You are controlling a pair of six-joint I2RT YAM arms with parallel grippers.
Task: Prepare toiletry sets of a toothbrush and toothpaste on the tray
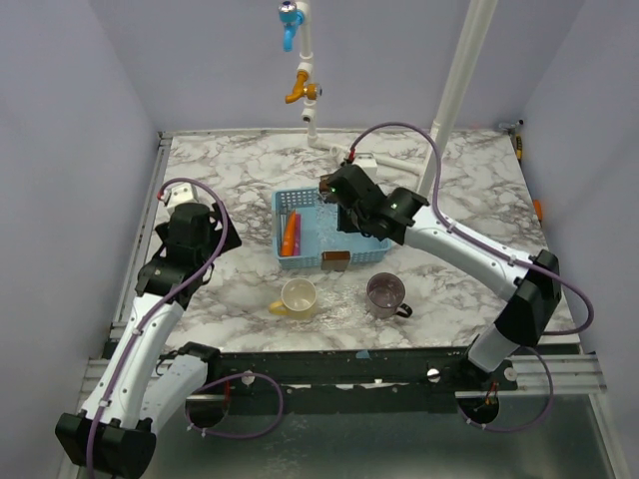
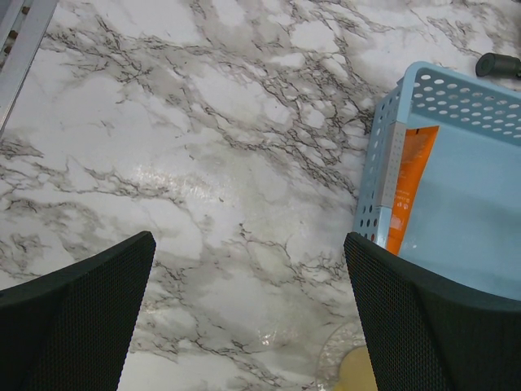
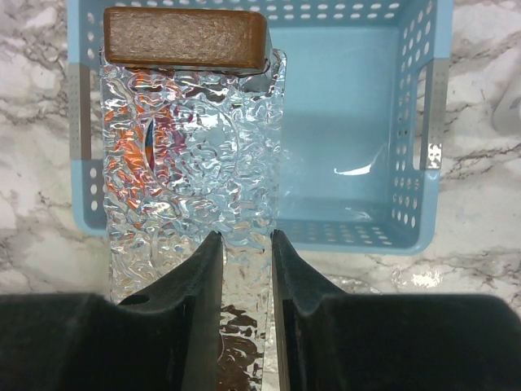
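Marbled table (image 1: 230, 180), lilac walls (image 1: 60, 150), blue tray (image 1: 300, 263), clear rippled tray

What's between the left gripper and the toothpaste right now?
Bare marble table, then the perforated side wall of the blue tray; the toothpaste lies just inside that wall. The left wrist view shows it, with the left gripper open above the table.

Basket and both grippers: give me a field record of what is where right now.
basket: pale blue, perforated, on the marble table
toothpaste: orange tube inside, along the basket's left wall
plastic: crinkled clear tray over the basket's left half, brown block at its far end
right gripper: jaws narrow, tray showing between them; hold unclear
left gripper: open, empty, over marble left of the basket
cups: yellow cup and purple cup, nearer the arms
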